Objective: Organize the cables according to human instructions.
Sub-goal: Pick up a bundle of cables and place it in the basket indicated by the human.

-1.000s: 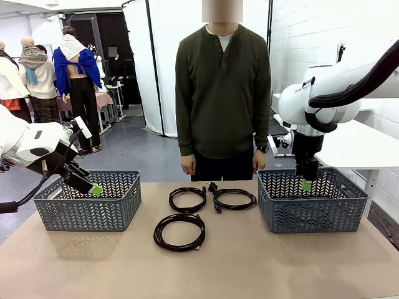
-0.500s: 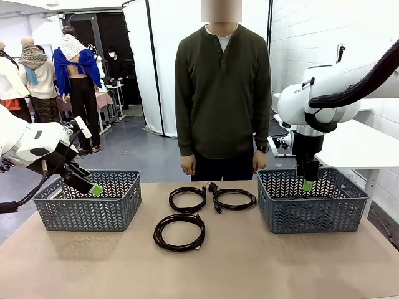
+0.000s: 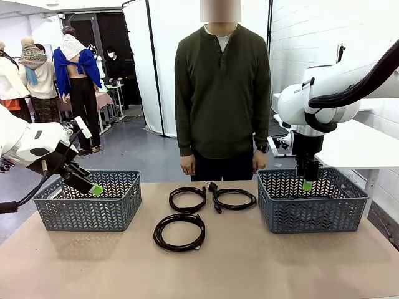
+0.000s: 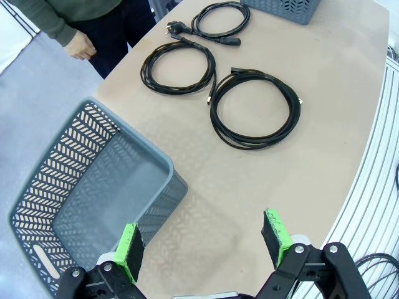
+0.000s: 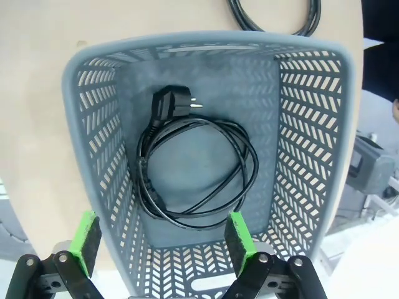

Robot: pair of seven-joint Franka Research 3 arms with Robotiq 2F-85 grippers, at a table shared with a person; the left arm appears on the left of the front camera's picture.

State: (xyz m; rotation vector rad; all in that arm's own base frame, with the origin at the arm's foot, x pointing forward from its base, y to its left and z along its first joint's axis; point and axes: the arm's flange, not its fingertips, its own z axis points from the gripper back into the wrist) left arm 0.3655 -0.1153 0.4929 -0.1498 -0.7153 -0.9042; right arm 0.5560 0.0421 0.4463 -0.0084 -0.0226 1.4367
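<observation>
Three black coiled cables lie on the brown table: one (image 3: 179,231) nearest me, one (image 3: 187,199) behind it, one (image 3: 235,199) with a plug to its right. The left wrist view looks down on the same coils (image 4: 255,109), (image 4: 179,67), (image 4: 219,20). Another cable (image 5: 196,168) lies in the right grey basket (image 5: 299,143). My right gripper (image 5: 161,240) hangs open above that basket (image 3: 312,202), holding nothing. My left gripper (image 4: 202,243) is open and empty over the left basket's (image 4: 81,187) near edge. The human (image 3: 222,93) stands at the far side, arms down.
The left grey basket (image 3: 90,200) has nothing in it in the left wrist view. A white table (image 3: 355,146) stands behind the right basket. Bare tabletop stretches in front of the coils toward me.
</observation>
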